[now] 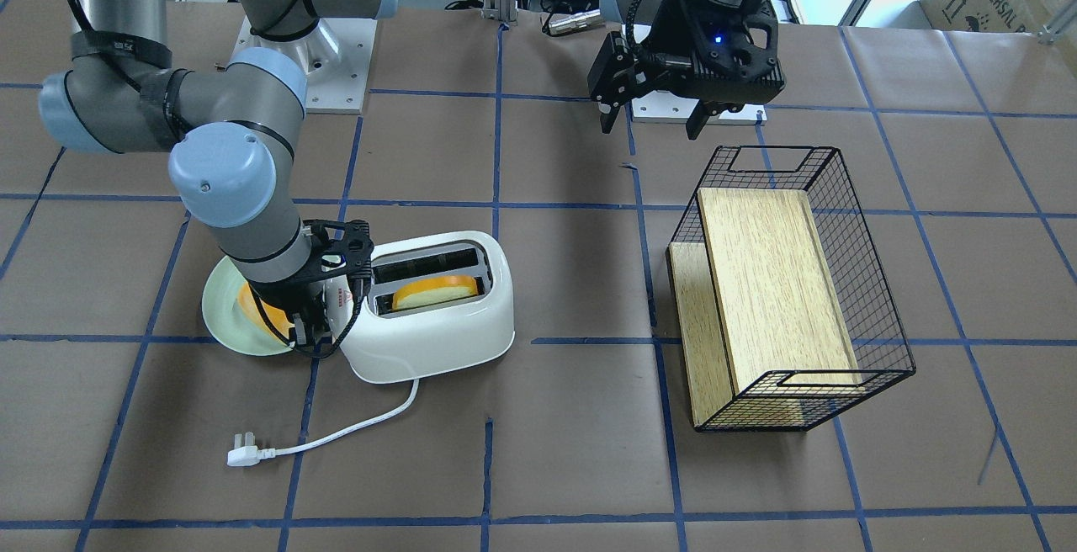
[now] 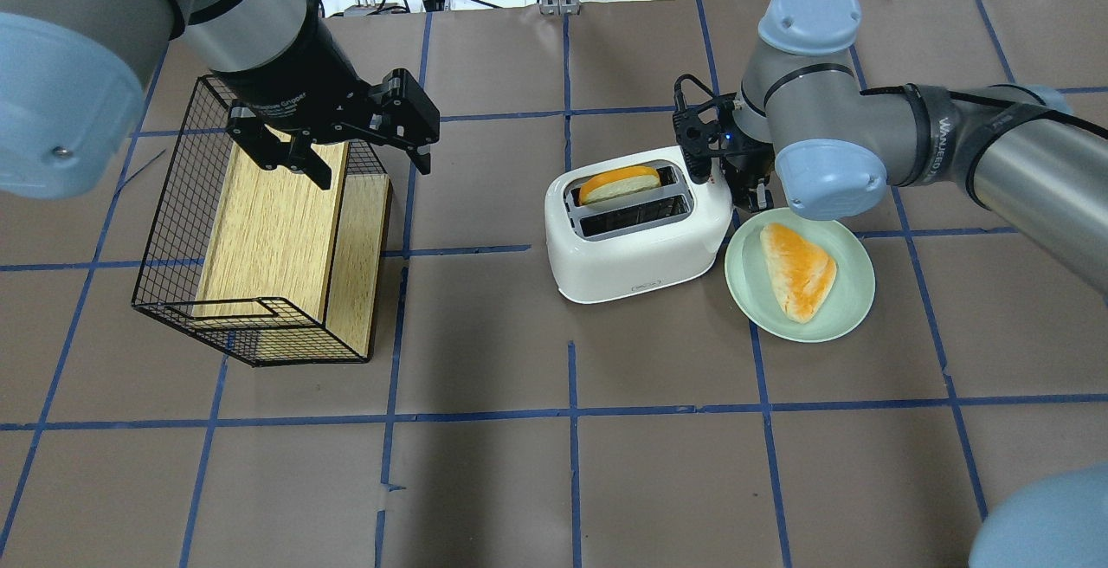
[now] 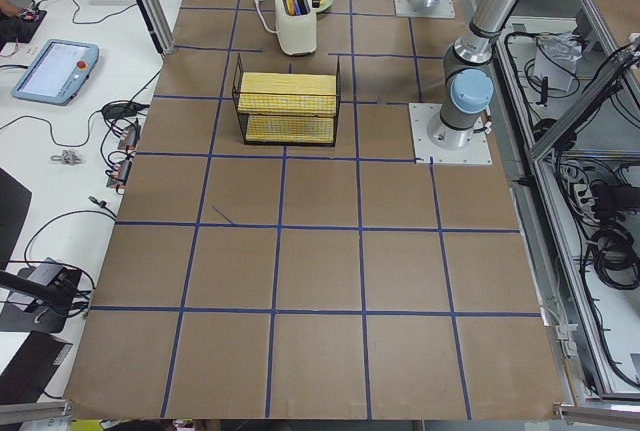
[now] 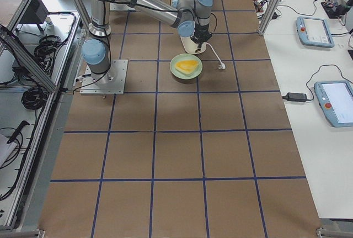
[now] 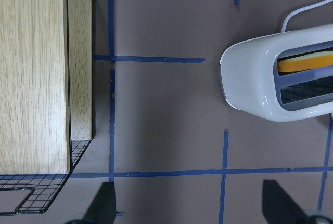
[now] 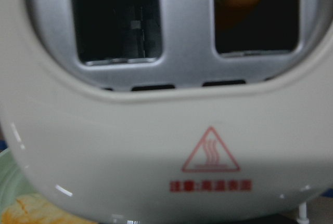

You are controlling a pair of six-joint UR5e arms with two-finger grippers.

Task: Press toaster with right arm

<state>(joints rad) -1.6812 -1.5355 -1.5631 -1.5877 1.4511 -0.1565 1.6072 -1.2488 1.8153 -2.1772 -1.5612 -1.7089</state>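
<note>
**Basket zone.** A black wire basket [image 2: 169, 204] lies on its side on the table [image 2: 554, 464], which is covered in brown paper with a blue tape grid. A wooden board [image 2: 273, 222] lies inside it. A second board edge runs along the basket's right side.

**Left gripper.** The left gripper [image 2: 375, 171] hangs above the basket's far right corner with its fingers spread wide and nothing between them. It is raised off the table and well apart from the toaster.

**Middle.** A broad strip of table surface separates the basket's right edge from the toaster's left end. The left wrist view shows both edges with the strip between them.

**Toaster.** The toaster [image 2: 636, 243] stands upright right of centre. A slice of bread [image 2: 619, 184] sits in the slot farther from the robot, and the nearer slot shows only its wire guides. The cord [image 1: 353, 430] trails from the operators' side and ends in a plug [image 1: 244, 455] lying loose on the table.

**Right gripper.** The right gripper [image 2: 755, 194] points down hard against the toaster's right end, with the toaster's end and slots filling its wrist view. I cannot tell whether its fingers are together or apart. The arm's elbow reaches in from the right edge.

**Plate.** A pale green plate [image 2: 853, 291] carrying a piece of bread [image 2: 798, 269] sits just beside that same end. Its rim is close under the gripper, so there is little margin there.
</note>
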